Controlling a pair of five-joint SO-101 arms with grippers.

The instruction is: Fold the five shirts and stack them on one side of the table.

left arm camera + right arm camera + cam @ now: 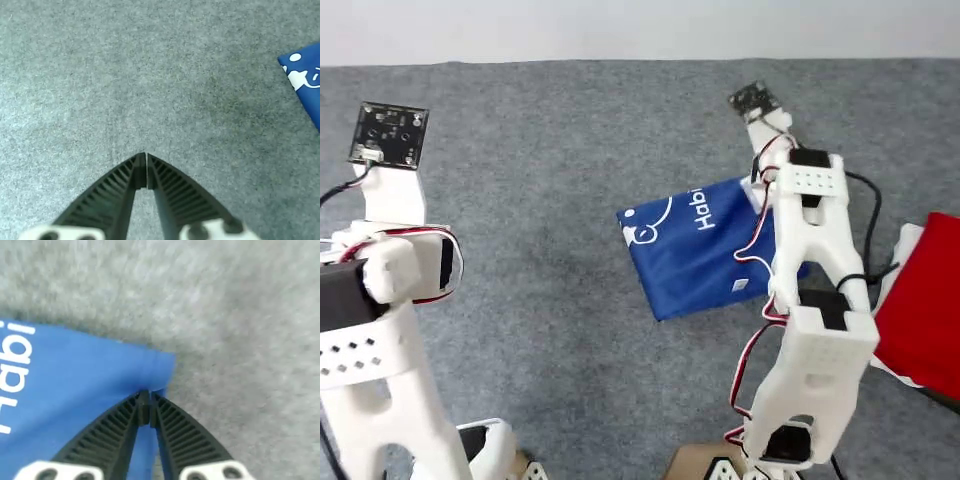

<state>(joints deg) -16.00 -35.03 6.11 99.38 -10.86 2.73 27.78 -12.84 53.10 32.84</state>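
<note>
A folded blue shirt (pixel 690 250) with white print lies on the grey table mat, right of centre. My right gripper (pixel 146 402) is shut on the blue shirt (pixel 75 375) near its far right corner, the fabric bunching at the fingertips. The right arm (pixel 810 230) covers that edge of the shirt in the high view. My left gripper (pixel 146 159) is shut with nothing in it, hanging over bare mat at the left, and a corner of the blue shirt (pixel 305 80) lies well off to its side. A red shirt (pixel 925 300) lies at the table's right edge.
White cloth (pixel 900 245) peeks out from under the red shirt. The grey mat (pixel 540 200) stretches open between the two arms and toward the back. The left arm's base (pixel 380 380) stands at the front left.
</note>
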